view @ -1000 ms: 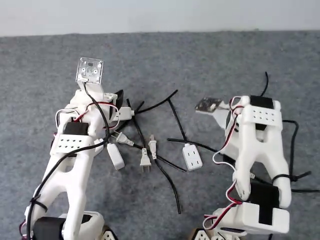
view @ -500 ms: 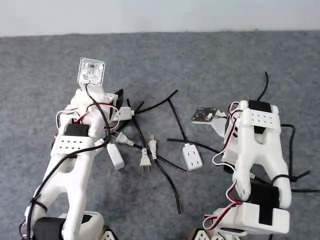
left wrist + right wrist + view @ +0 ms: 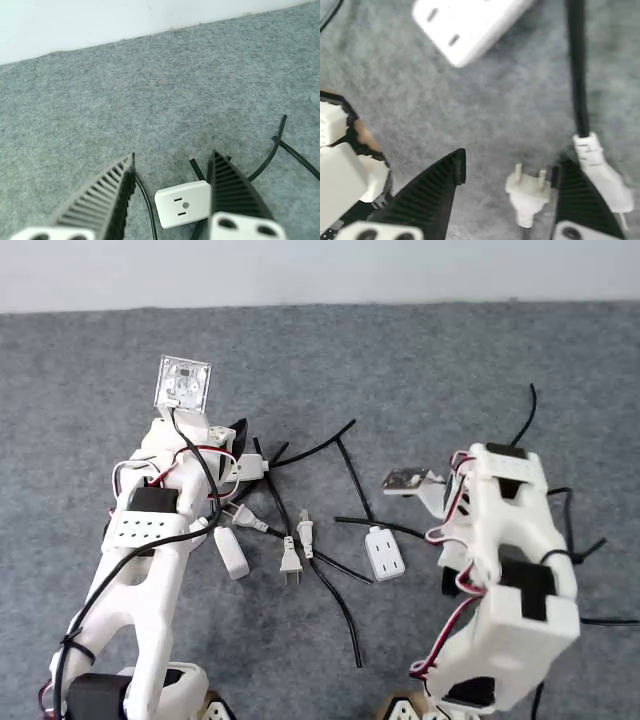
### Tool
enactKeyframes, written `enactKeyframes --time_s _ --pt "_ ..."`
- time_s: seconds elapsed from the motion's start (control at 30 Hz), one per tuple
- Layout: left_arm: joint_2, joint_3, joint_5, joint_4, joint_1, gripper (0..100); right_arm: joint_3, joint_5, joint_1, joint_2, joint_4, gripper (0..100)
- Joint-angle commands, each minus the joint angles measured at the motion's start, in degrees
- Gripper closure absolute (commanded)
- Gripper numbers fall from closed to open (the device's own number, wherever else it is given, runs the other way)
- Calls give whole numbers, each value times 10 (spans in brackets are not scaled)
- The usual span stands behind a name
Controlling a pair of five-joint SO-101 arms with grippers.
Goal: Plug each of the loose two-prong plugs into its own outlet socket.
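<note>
My left end effector (image 3: 173,156) is partly open and holds nothing. A single white outlet socket (image 3: 182,202) lies face up on the grey counter (image 3: 450,360) between its fingers, closer to one of them. I cannot tell whether the socket touches that finger. From the high view this socket (image 3: 252,468) sits just beside the tip of my left arm, among crossed black cords (image 3: 320,450). This arm has kept its place over the last second.

My right arm is the one that has moved. A second ago its wrist camera board (image 3: 405,480) sat farther up the counter. It has since come down nearer the double outlet block (image 3: 385,552), and the arm's bulk has swung away from the near edge. My right end effector (image 3: 512,160) is spread wide and also empty. A two-prong plug (image 3: 529,189) lies on the counter between its fingers, prongs aimed roughly toward the double outlet block (image 3: 470,25) but apart from it. A second plug (image 3: 592,155) lies just beside the first, partly hidden behind one finger, and its black cable (image 3: 576,65) runs off past the block.

In the high view a pair of loose plugs (image 3: 290,562) lies side by side between my arms. A third plug (image 3: 248,520) and a long white socket (image 3: 231,552) lie near my left arm. None of these has shifted since a second ago, and no plug is seated in a socket.
</note>
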Motion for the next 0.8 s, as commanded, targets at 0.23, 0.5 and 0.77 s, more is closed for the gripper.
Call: enactKeyframes --time_s 0.23,0.5,0.77 --pt "-3 -8 -11 -18 3 773 -280 5 37 124 118 699" --pt "-3 -8 -11 -18 3 773 -403 5 38 124 165 699" --pt "-3 -8 -11 -18 3 773 -406 7 31 156 162 699"
